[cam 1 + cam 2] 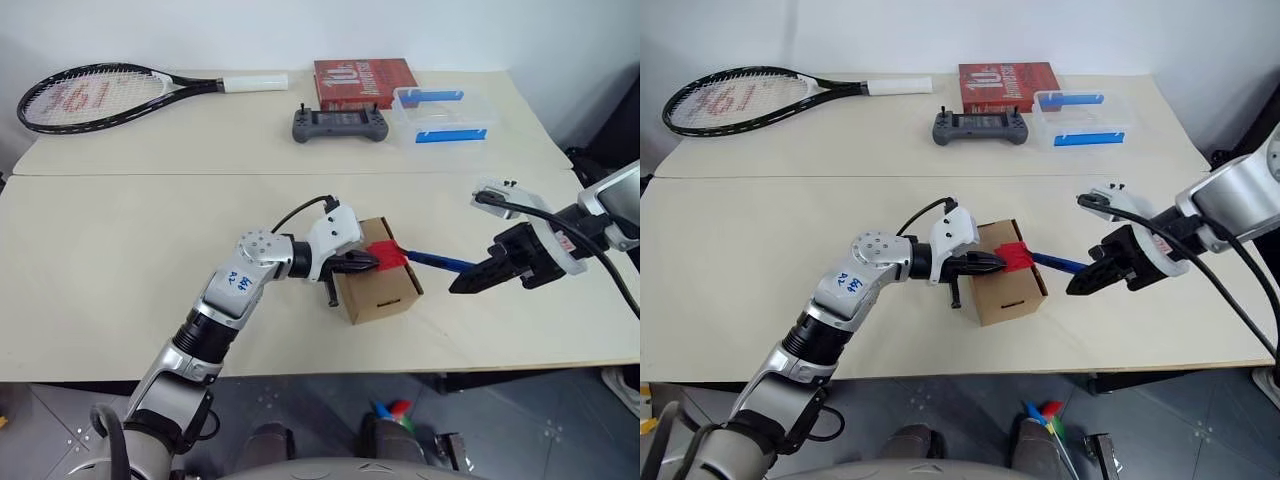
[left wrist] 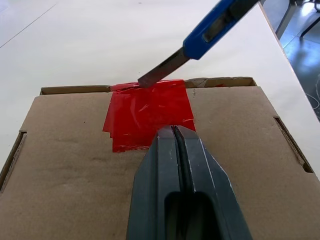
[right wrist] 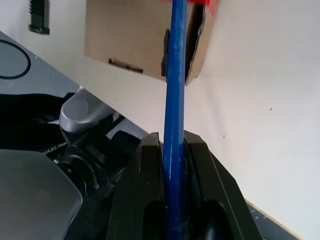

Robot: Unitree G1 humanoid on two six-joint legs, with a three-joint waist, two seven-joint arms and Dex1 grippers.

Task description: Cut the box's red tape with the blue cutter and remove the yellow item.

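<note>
Table (image 1: 120, 250): box (image 1: 385, 290) sat near front edge, between my arms. Left gripper (image 1: 368, 262) clenched empty, tips pressed on lid beside red tape (image 2: 147, 112), I judged to pin box against blade push. Right gripper (image 1: 468, 282) clamped blue cutter (image 1: 440, 262), blade tip at tape's far edge on seam. Left wrist view gave blade contact; head views couldn't. Right wrist view gave grip on handle. Yellow item presumably inside box.
</note>
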